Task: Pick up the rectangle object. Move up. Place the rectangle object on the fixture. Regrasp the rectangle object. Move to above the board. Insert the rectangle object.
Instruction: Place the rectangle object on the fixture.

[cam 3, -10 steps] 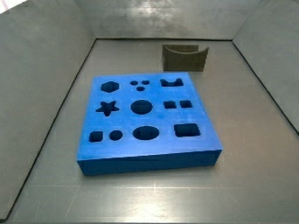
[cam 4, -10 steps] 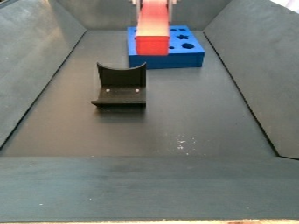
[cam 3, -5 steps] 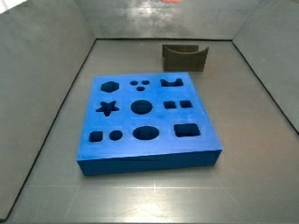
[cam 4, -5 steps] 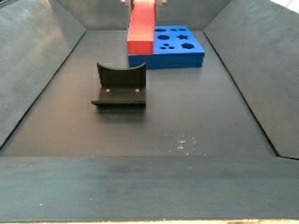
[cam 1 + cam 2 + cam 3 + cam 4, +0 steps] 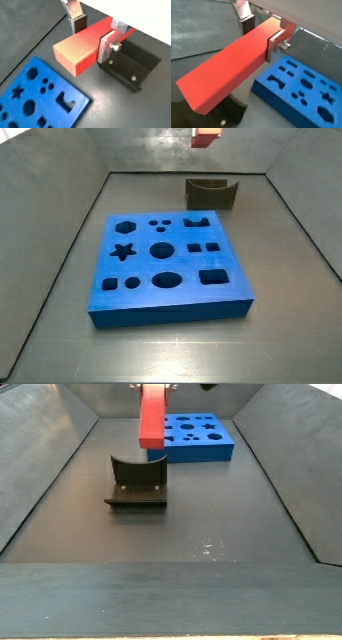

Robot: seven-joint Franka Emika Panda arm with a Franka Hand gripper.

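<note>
Nearest in a side view lies bare dark floor, then the fixture (image 5: 136, 484) with its notched upright, and behind it the blue board (image 5: 191, 437) with its shaped cutouts. The rectangle object (image 5: 154, 416) hangs in the air over the fixture, its near end seen above the notch and not visibly touching it. In that view the bar is held roughly level, long axis running toward the camera.

In both wrist views the gripper (image 5: 91, 33) is clamped on the red-orange bar — one silver finger (image 5: 277, 44) flat against its side, the other behind it on the far face. The grip sits near one end, so most of the bar's length juts out past the fingers (image 5: 107, 46), its square end face leading.

My reading is that the pick and lift are done and the step in hand is placing the bar on the fixture. The next move calls for lowering the free end squarely into the U-shaped notch, keeping the bar centred between its walls — only then should the fingers let go for the regrasp
</note>
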